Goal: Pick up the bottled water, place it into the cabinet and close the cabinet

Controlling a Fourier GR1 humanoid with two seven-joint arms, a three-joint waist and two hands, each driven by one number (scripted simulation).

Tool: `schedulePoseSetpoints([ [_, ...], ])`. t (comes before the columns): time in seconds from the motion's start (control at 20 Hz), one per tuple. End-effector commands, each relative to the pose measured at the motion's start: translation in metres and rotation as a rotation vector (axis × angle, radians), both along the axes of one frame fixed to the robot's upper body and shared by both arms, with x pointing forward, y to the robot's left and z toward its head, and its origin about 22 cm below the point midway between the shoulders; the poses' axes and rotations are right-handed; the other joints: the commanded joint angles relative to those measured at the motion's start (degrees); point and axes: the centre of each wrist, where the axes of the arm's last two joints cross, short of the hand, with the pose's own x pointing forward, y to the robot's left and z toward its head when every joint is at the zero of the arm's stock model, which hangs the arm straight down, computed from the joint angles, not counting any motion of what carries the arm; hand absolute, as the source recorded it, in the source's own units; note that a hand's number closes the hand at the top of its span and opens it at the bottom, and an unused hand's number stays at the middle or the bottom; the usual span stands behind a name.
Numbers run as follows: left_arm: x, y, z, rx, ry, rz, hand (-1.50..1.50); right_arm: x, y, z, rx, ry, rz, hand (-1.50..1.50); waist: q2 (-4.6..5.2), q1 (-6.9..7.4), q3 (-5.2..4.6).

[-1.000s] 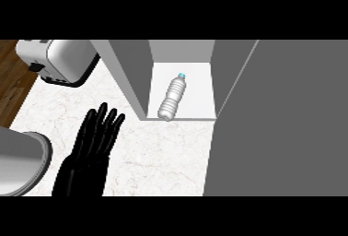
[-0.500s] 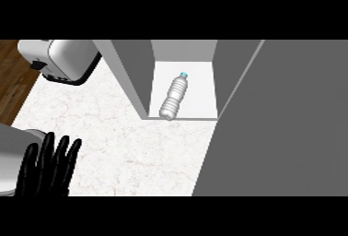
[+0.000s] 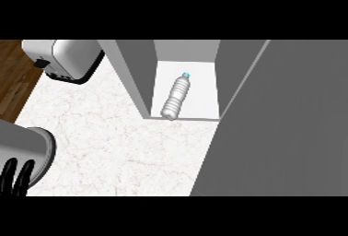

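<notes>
Bottled water (image 3: 175,97) lay on its side inside the cabinet (image 3: 188,60), on the white shelf floor (image 3: 202,99), blue cap pointing toward the top of the frame, base right at the shelf's front edge. It sat nearer the cabinet's left wall (image 3: 132,73) than the right one. Cabinet door (image 3: 285,124) stood open, a big grey panel filling the right side of the frame. Only one robot hand showed: the left robot hand (image 3: 16,177), at the lower left corner, just black fingers sticking up, straight and slightly spread, holding nothing, well apart from the bottle. It overlapped a grey rounded object (image 3: 27,152) at the left edge; couldn't tell what that object was. Right robot hand wasn't visible. Toaster (image 3: 65,57) sat at the upper left, partly on the white marble desk (image 3: 115,147). A strip of wood-coloured floor (image 3: 15,78) showed along the far left beside the desk edge.
</notes>
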Motion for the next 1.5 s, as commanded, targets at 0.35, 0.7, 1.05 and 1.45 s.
schedulePoseSetpoints([
  [0.35,-0.021,0.041,0.015,0.006,-0.004,-0.025,-1.50,0.013,0.066,0.013,0.242,0.071,0.122,1.50,-0.31,2.12,-0.29],
  [0.7,-0.037,0.066,0.021,-0.001,-0.005,-0.008,-1.50,0.052,0.109,0.034,0.232,0.080,0.104,1.50,-0.22,0.93,-0.19],
  [1.05,-0.068,0.099,0.008,-0.014,0.000,0.012,-1.50,0.117,0.111,0.058,0.287,0.140,0.055,1.50,-0.36,0.50,-0.14],
  [1.45,-0.074,0.107,0.027,-0.021,-0.012,-0.003,-1.50,0.198,0.092,0.054,0.382,0.173,0.043,1.50,-0.14,-0.10,-0.05],
])
